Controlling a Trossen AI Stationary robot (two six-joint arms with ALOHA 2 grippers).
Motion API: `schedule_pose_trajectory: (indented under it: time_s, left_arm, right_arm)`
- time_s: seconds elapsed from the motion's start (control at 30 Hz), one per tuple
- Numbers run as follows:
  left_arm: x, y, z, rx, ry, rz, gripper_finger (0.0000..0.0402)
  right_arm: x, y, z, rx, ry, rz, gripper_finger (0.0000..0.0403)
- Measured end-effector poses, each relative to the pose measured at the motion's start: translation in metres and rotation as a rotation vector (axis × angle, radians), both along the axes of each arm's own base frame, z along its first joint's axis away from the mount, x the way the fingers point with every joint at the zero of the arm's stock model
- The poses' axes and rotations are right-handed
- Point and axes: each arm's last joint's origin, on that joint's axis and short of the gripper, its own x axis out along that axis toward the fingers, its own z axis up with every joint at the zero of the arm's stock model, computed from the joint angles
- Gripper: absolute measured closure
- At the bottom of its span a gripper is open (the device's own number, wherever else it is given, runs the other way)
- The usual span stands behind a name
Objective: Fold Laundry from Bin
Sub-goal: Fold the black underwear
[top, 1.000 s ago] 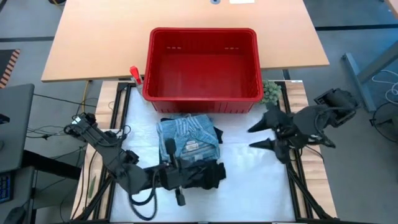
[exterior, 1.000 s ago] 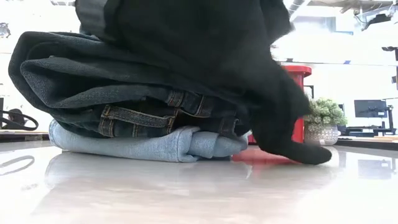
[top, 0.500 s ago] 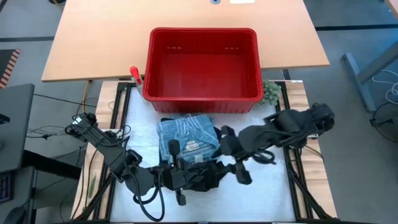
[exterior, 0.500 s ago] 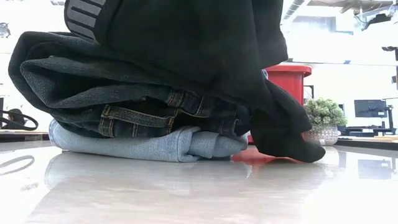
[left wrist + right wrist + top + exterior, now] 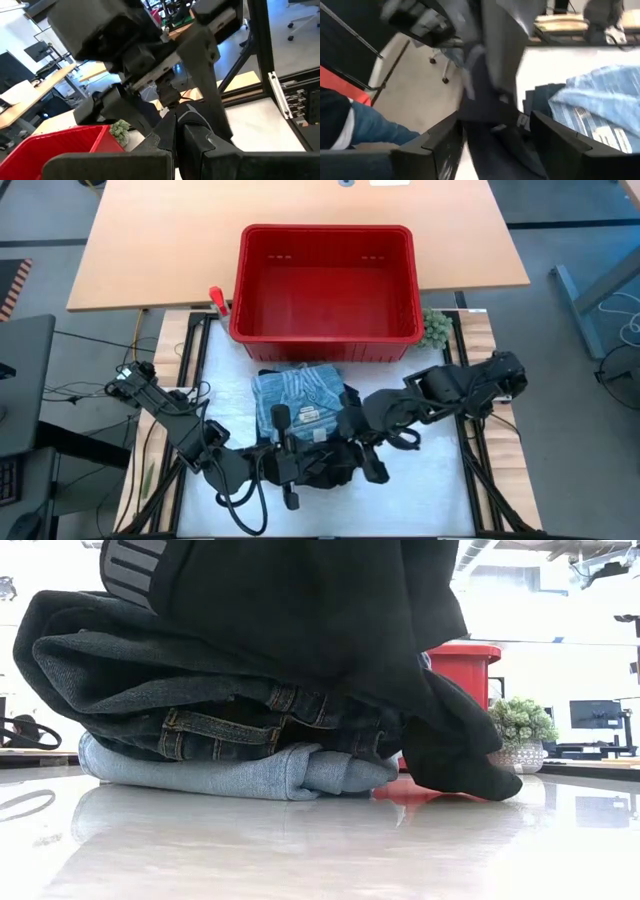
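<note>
Since a second ago the right gripper (image 5: pixel 358 442) has swung in from the table's right edge to the front right corner of the laundry (image 5: pixel 300 405), where its fingers stand apart around the edge of the black garment (image 5: pixel 335 462) (whether they actually pinch it cannot be told). The left gripper (image 5: pixel 298 463) is held high at the front of the same black garment, its fingers closed, though the cloth hides whether anything is caught between them. The folded pile, denim-blue jeans under light blue-grey, rests on the white table (image 5: pixel 430 490) just in front of the red bin (image 5: pixel 325 330), whose inside looks bare.
</note>
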Motion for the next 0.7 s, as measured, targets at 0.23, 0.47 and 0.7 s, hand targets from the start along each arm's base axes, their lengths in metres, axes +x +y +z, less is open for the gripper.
schedule_pose_trajectory:
  time_s: [0.23,0.47,0.7]
  left_arm:
    - [0.0,0.0,-0.003,0.029,0.029,-0.013,0.0379]
    - [-0.005,0.005,-0.014,-0.295,0.054,0.07,0.0284]
    - [-0.022,0.009,-0.044,-0.577,0.289,0.147,0.0214]
  right_arm:
    - [0.001,-0.001,-0.006,0.005,0.056,0.006,0.0289]
    - [-0.015,-0.003,0.003,-0.01,0.048,0.028,0.0375]
    - [-0.044,-0.008,0.017,-0.086,0.038,-0.018,0.0381]
